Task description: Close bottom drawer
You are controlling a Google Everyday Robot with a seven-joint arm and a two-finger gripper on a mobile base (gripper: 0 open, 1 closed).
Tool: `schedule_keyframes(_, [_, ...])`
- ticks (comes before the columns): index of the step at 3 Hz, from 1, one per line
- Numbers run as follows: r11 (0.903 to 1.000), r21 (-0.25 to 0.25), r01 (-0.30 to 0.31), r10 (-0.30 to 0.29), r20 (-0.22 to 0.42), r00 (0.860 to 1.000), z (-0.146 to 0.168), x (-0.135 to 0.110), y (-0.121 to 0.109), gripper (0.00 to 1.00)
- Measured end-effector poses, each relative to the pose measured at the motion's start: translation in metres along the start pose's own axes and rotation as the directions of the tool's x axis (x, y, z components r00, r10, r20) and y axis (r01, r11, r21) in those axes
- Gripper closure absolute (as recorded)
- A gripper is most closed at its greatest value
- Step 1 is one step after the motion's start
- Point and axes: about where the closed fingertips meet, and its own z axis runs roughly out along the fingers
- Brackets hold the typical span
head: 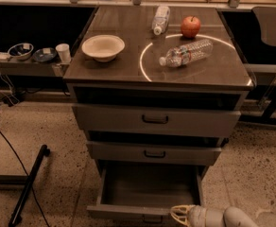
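The bottom drawer [128,213] is the lowest of three grey-beige cabinet drawers and is pulled far out, showing its empty dark inside. My gripper [177,215] is at the bottom edge of the camera view, at the right part of the drawer's low front panel. Its pale yellow fingers [176,209] are spread a little and hold nothing. The grey arm [223,217] leads off to the lower right. The drawer's small centre pull is barely visible at the frame edge.
The middle drawer [154,153] and the top drawer [155,119] stand slightly out. On the cabinet top are a bowl [103,47], an apple [190,26] and two plastic bottles [186,54]. A black stand leg [28,185] lies on the floor at left.
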Motion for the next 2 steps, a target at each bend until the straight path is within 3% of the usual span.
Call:
schedule_keyframes(1, [0.9998, -0.007, 0.017, -0.017, -0.055, 0.998, -0.006, 0.013, 0.011, 1.00])
schedule_keyframes(2, [0.9985, -0.053, -0.015, 0.010, -0.081, 0.997, 0.004, 0.029, 0.032, 1.00])
